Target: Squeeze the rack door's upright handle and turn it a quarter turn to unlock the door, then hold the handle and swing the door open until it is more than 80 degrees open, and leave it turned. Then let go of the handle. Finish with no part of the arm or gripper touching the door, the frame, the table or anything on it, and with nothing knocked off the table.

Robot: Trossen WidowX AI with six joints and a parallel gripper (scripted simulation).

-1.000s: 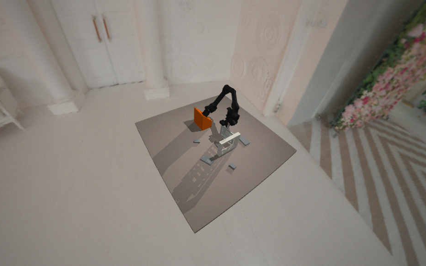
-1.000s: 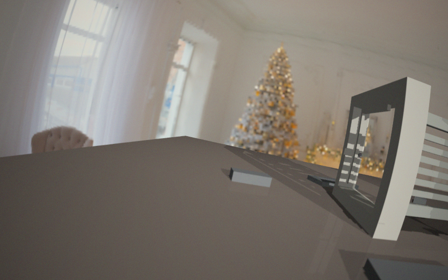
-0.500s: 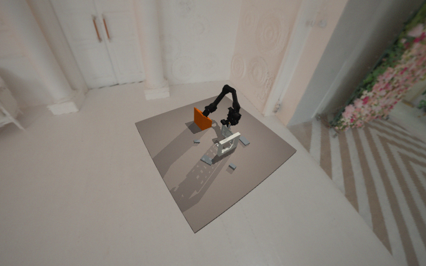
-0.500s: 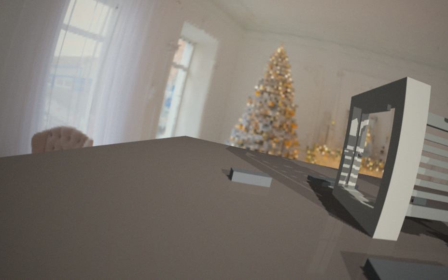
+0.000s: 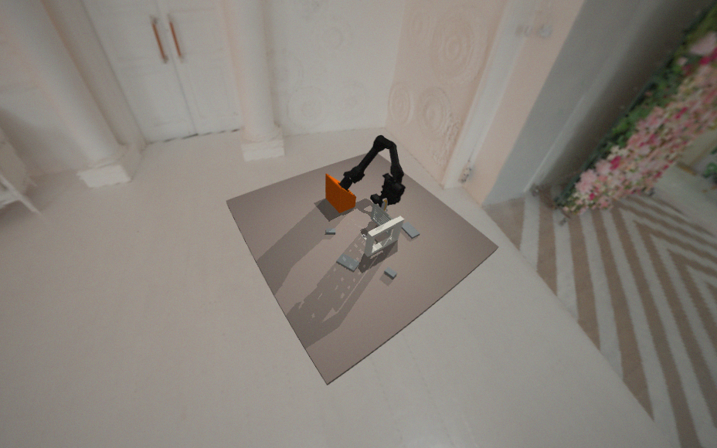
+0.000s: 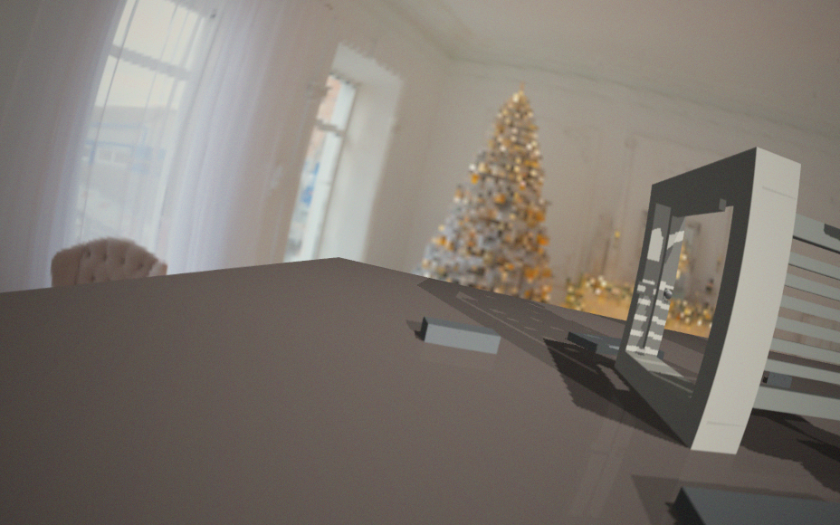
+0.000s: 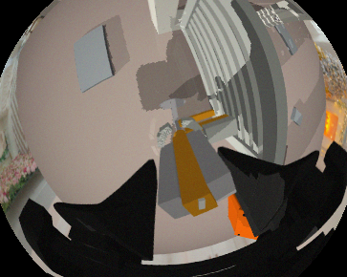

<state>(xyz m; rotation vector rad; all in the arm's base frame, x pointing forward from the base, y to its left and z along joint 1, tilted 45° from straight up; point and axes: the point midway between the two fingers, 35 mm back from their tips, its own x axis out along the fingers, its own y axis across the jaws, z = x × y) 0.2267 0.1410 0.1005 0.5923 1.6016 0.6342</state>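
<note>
The slatted door (image 5: 379, 212) (image 6: 802, 402) (image 7: 268, 91) stands swung out from the pale frame (image 5: 369, 246) (image 6: 759, 293) (image 7: 164, 19), roughly square to it; the exact angle is unclear. The handle (image 7: 195, 174) is a grey block with an amber stripe, rising toward the wrist camera. How far it is turned is hard to tell. My gripper (image 5: 381, 200) (image 7: 185, 158) is open, its black fingers on both sides of the handle. A narrow gap shows at the left finger. The right finger overlaps the handle's edge in the wrist view, so contact there is unclear.
An orange panel (image 5: 340, 195) (image 7: 239, 220) stands near the arm's base. Flat grey blocks lie around the frame: one (image 5: 410, 229) (image 7: 94, 59) beside the door, one (image 5: 347, 262), a small one (image 5: 389, 273) (image 6: 461, 336) and another small one (image 5: 330, 231).
</note>
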